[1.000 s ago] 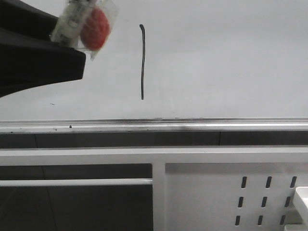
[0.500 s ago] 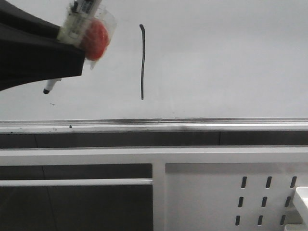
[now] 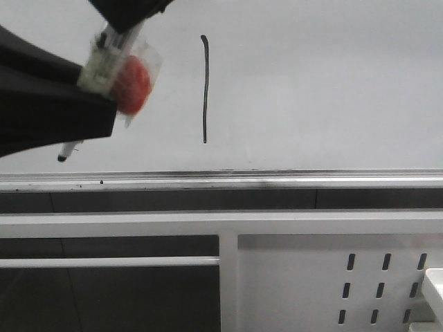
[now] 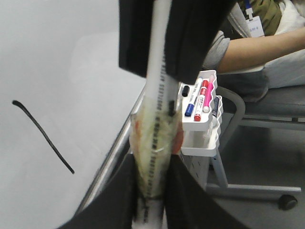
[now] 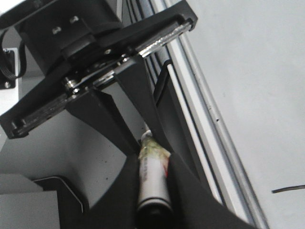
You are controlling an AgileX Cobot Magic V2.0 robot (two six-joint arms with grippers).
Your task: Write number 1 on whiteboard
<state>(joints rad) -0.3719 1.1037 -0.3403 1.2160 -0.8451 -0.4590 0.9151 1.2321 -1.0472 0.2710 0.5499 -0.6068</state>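
The number 1 (image 3: 205, 90) is a thin dark vertical stroke on the whiteboard (image 3: 332, 83). It also shows in the left wrist view (image 4: 45, 138). My left gripper (image 3: 104, 76) is shut on a white marker (image 3: 104, 59) wrapped in tape with a red piece (image 3: 135, 81), left of the stroke. The marker's dark tip (image 3: 64, 156) points down near the board. My right gripper (image 3: 131, 12) comes in from the top and is shut on the marker's upper end. The left wrist view shows the marker (image 4: 155, 119) between both grippers. The right wrist view shows it (image 5: 153, 181) between the right fingers.
A silvery rail (image 3: 277, 181) runs along the board's lower edge, above a white perforated frame (image 3: 332, 277). In the left wrist view a white holder (image 4: 200, 114) with several markers hangs past the board, and a seated person (image 4: 248, 47) is beyond it.
The left gripper and marker have dropped slightly and the tip has come out below the arm. The right gripper has come in from the top onto the marker's upper end.
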